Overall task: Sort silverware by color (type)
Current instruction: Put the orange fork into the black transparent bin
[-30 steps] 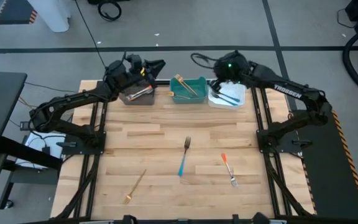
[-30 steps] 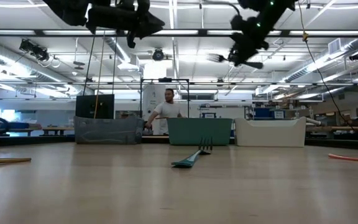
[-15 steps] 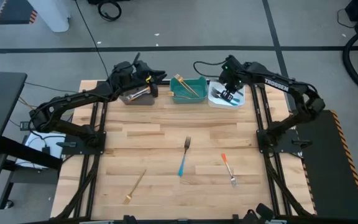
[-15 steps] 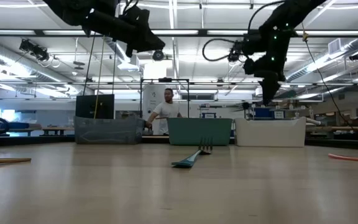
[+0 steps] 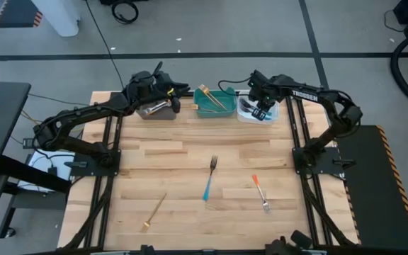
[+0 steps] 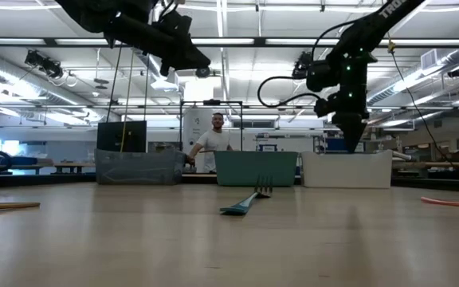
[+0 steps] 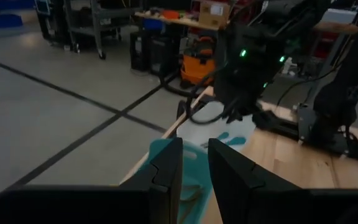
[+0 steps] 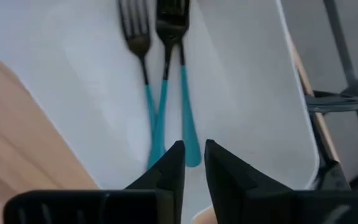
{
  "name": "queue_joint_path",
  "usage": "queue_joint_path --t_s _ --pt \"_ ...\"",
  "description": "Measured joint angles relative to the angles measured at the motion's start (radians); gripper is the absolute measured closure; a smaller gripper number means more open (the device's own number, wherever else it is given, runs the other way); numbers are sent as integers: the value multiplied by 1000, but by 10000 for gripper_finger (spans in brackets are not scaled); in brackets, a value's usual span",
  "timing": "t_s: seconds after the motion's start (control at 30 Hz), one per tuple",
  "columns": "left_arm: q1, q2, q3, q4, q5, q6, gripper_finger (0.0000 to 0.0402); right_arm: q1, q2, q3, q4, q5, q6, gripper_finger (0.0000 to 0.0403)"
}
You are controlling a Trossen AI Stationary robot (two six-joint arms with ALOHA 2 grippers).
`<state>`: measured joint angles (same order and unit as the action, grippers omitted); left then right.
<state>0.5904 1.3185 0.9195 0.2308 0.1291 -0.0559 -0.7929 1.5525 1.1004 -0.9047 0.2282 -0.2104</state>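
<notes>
Blue-handled forks [image 8: 166,93] lie side by side on the floor of the white bin [image 5: 245,113]. My right gripper [image 8: 194,163] points down just above their handle ends, its fingers a little apart with nothing between them; it shows over that bin [image 6: 347,169] in the low view. Above the grey bin [image 5: 156,110], my left gripper [image 5: 176,91] hangs nearly level and open, holding nothing. The teal bin [image 5: 214,103] between them holds gold forks. On the bare wood lie a blue-handled fork [image 5: 210,178], an orange-handled fork [image 5: 260,193] and a gold fork [image 5: 154,211].
The three bins stand in a row along the table's far edge [image 5: 190,92]. Both arms' frames run down the table's left and right sides. A person [image 6: 213,143] stands in the room beyond the table.
My right gripper has come down toward the white bin and tipped to point downward. The blue-handled fork that showed in its fingers a second ago no longer hangs from it. My left gripper has tipped downward a little over the grey bin.
</notes>
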Motion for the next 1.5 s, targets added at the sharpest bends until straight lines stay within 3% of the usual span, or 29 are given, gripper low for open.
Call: queue_joint_path --t_s 0.27,0.4,0.57,0.83,1.2,1.5 --pt "-4 -52 -1 -229 0 -4 317 14 -57 1 -35 28 120 320" --pt "-23 -59 0 -377 -1 -42 317 50 -105 1 -73 -44 253 321" --pt "-73 -58 -1 -609 -1 -37 317 139 -163 2 -135 -163 459 321" --pt "-183 -56 -1 -814 -1 -88 317 359 -183 2 -227 -231 807 323" --pt "-412 -56 -61 -853 -12 -280 317 733 -177 -83 -249 -337 1176 323" --pt "-627 -56 -62 -798 -75 -406 317 1030 -177 -198 -114 -363 1536 323"
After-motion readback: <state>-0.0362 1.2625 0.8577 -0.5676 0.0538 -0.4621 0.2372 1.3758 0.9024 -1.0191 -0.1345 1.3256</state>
